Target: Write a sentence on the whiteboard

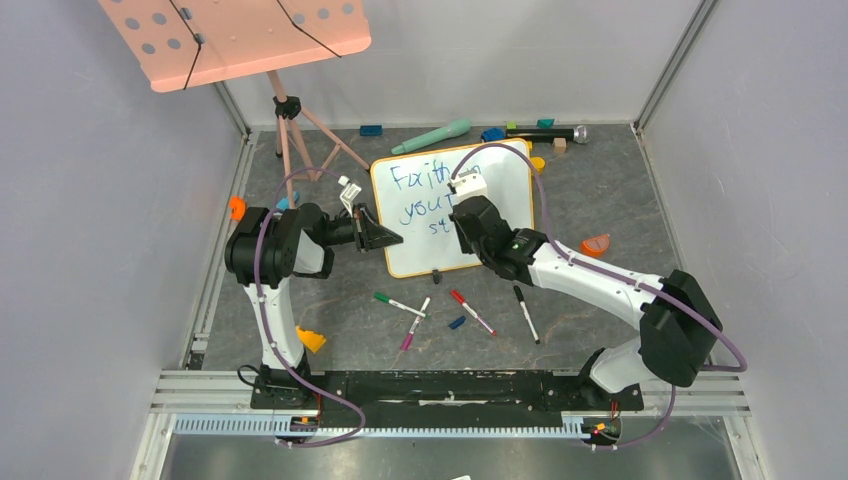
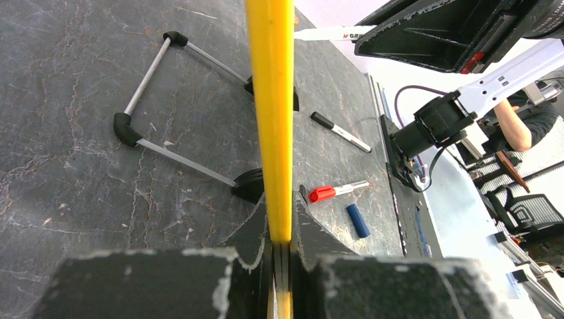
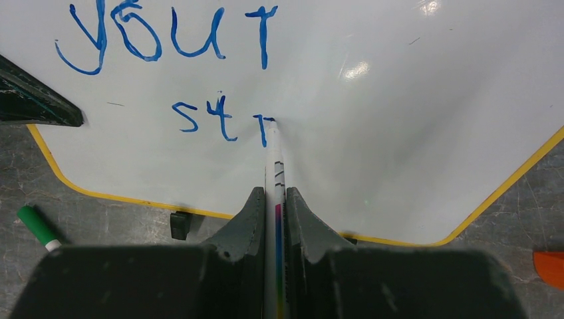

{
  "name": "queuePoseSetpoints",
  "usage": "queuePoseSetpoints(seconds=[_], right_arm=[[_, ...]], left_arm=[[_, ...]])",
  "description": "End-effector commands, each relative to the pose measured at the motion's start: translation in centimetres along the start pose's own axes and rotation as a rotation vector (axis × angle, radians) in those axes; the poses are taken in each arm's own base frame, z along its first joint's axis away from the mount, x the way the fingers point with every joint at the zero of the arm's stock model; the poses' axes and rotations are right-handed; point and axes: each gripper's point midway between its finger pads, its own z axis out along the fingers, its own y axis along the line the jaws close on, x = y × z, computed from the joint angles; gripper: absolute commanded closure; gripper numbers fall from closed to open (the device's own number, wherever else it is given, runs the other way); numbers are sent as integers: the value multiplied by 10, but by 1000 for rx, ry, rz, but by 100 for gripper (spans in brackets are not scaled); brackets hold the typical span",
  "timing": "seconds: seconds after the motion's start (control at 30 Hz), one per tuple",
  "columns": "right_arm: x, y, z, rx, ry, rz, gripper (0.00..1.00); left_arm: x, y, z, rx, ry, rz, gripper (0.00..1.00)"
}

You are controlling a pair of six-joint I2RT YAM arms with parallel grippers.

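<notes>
Holding the board: the left gripper [image 1: 380, 238] is pinched shut on the left edge of the whiteboard [image 1: 415, 252]. Seen from its own wrist, the yellow frame [image 2: 269, 100] rises straight out from between the fingers.
Whiteboard's place: middle of the grey table [image 1: 600, 290], between the two arms. A black clip foot [image 3: 179, 224] on its near edge rests on the tabletop.
Behind the board's edge: a wire prop [image 2: 159, 106] with black corners lies on the table, joined to the frame at two black clips.
Writing hand: the right gripper [image 3: 275, 199] is closed tight on a white marker [image 3: 275, 166], reaching in from the near right over the board.
Marker tip: touching the white surface at the end of the third line.
Sentence [image 1: 415, 180]: blue handwriting, "Faith" on the far line and "your" under it. The third line has "st" and a fresh stroke [image 3: 264, 129] that looks like the start of an r.
Loose on the table: near the board's near edge lie a green-capped pen [image 1: 398, 303], a pink one [image 1: 415, 322], a red one [image 1: 470, 310], a black one [image 1: 525, 313] and a blue cap [image 1: 457, 322].
Far left: a pink perforated music stand [image 1: 235, 40].
</notes>
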Motion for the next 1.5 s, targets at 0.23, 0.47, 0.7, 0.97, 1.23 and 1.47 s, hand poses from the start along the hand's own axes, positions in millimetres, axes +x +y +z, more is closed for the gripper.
queuePoseSetpoints(seconds=[0.23, 0.47, 0.7, 0.97, 1.23, 1.47], right_arm=[[-26, -3, -14, -18, -76, 37, 100], [-16, -5, -18, -29, -62, 38, 100], [-2, -5, -11, -21, -27, 22, 100], [0, -6, -4, -1, -21, 10, 100], [1, -10, 1, 36, -14, 0, 100], [-1, -22, -3, 75, -18, 9, 100]], left_arm=[[-6, -13, 2, 72, 23, 212, 98], [-6, -12, 2, 72, 23, 212, 98], [-6, -12, 2, 72, 23, 212, 98], [-5, -13, 2, 72, 23, 212, 98], [-5, -13, 3, 73, 24, 211, 98], [-5, -12, 2, 72, 23, 212, 98]])
